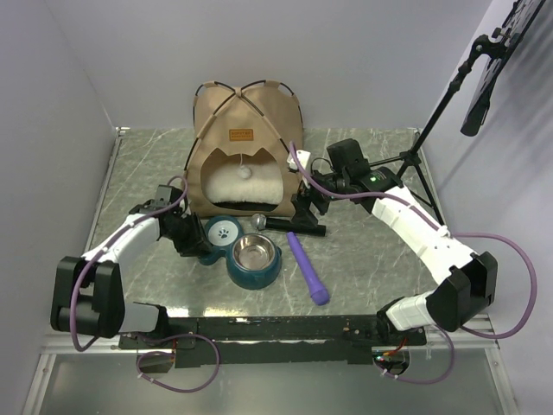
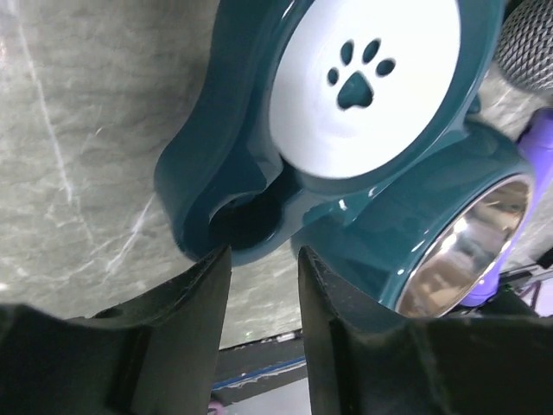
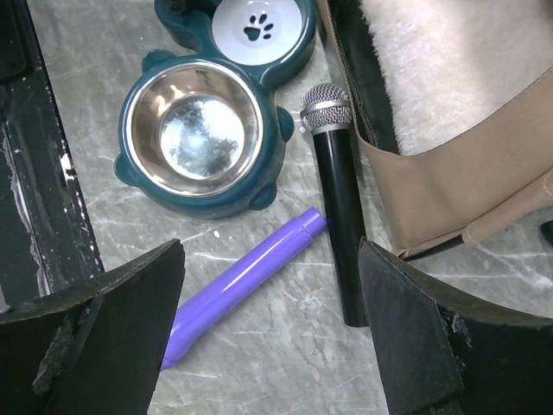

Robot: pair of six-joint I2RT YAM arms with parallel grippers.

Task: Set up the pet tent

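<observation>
The pet tent point(image 1: 246, 130) stands upright at the back middle of the table, tan fabric with dark crossing poles, a brown label and a white pompom point(image 1: 245, 171) over its arched doorway. Its front corner point(image 3: 449, 190) shows in the right wrist view. My left gripper point(image 1: 192, 242) is low at the left end of a teal double pet bowl point(image 1: 244, 253). Its jaws point(image 2: 262, 255) stand a little apart, tips at the bowl's rim point(image 2: 225, 173), its edge showing between them. My right gripper point(image 1: 304, 207) hangs open point(image 3: 272, 251) by the tent's front right corner, nothing between its fingers.
A cream pillow point(image 1: 246, 186) lies inside the tent. A black microphone point(image 3: 337, 199) and a purple flashlight point(image 3: 242, 281) lie below my right gripper, right of the bowl point(image 3: 207, 130). A tripod point(image 1: 415, 164) stands at the back right. Walls close in the table's left and back.
</observation>
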